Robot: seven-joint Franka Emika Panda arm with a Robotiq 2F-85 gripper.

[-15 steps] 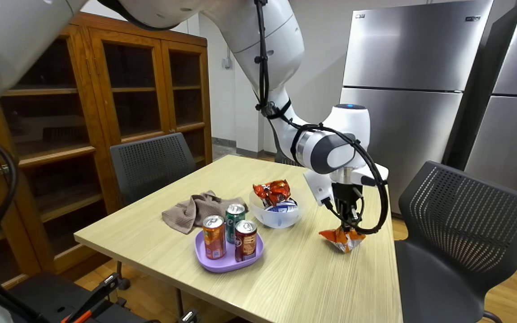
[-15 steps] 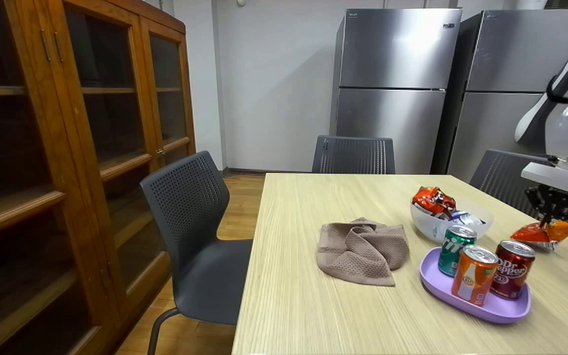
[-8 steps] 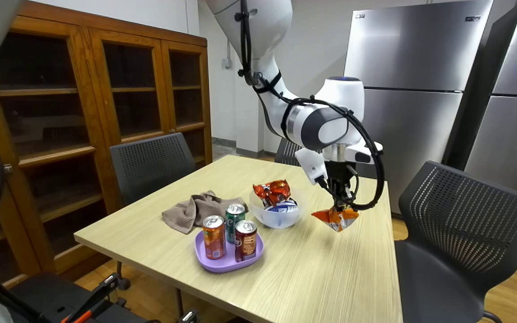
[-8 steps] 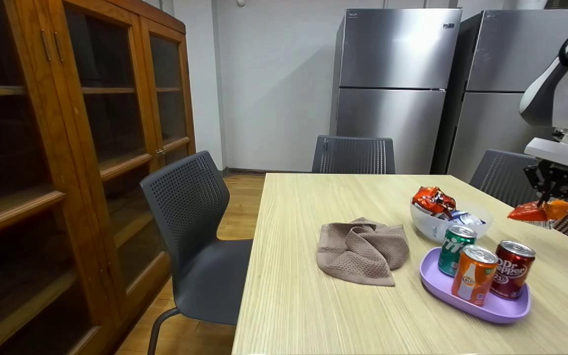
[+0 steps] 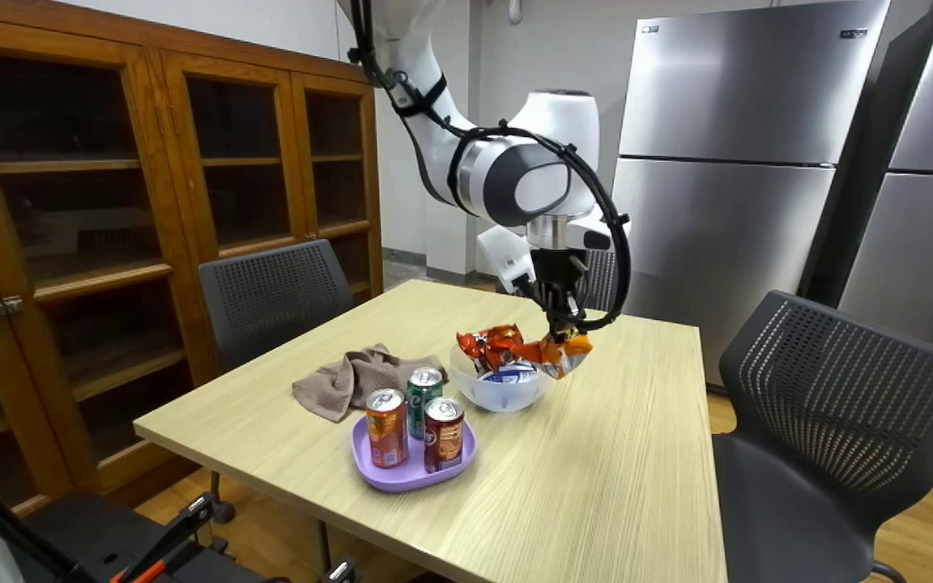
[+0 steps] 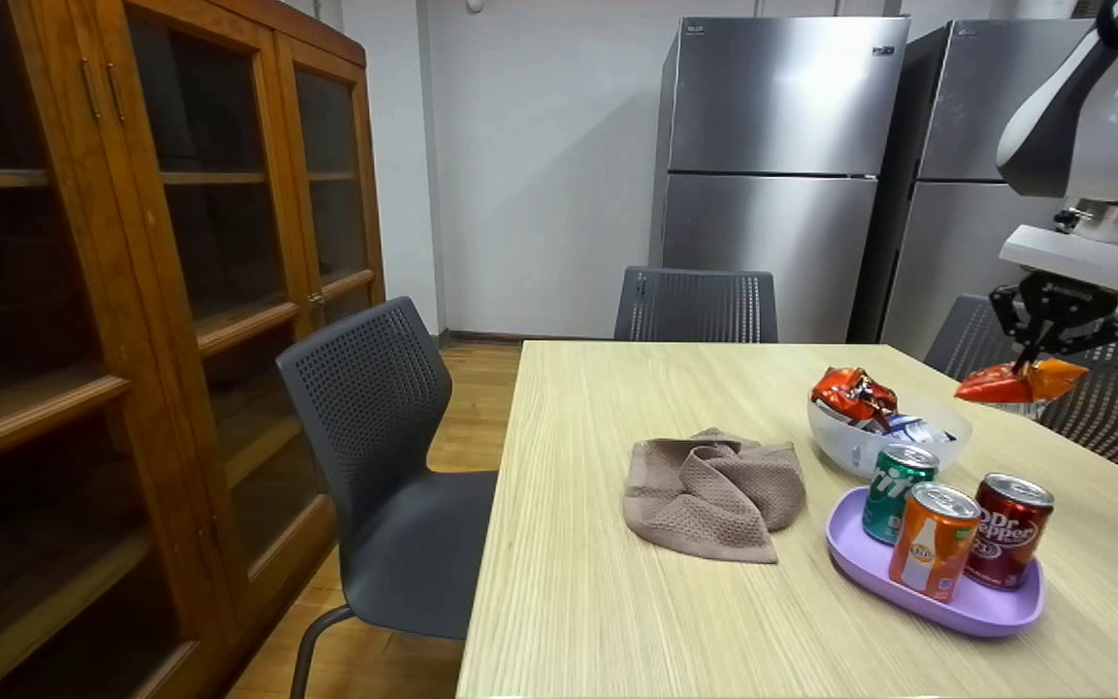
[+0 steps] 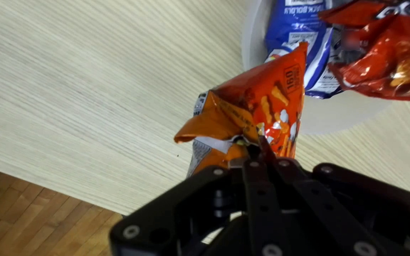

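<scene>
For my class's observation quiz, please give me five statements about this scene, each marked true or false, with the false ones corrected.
1. The claw grips an orange bag. True.
2. The towel and the bowl are on the table. True.
3. The orange bag rests on the table. False: it hangs above the table.
4. Three cans stand on the purple tray. True.
5. All three cans are green. False: one is green, one orange, one dark red.

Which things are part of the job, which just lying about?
Job:
gripper, shut on orange snack bag
likely the nearby bowl, holding red bag and blue bag

Lying about:
brown cloth
purple tray bearing green can, orange can, dark red can
</scene>
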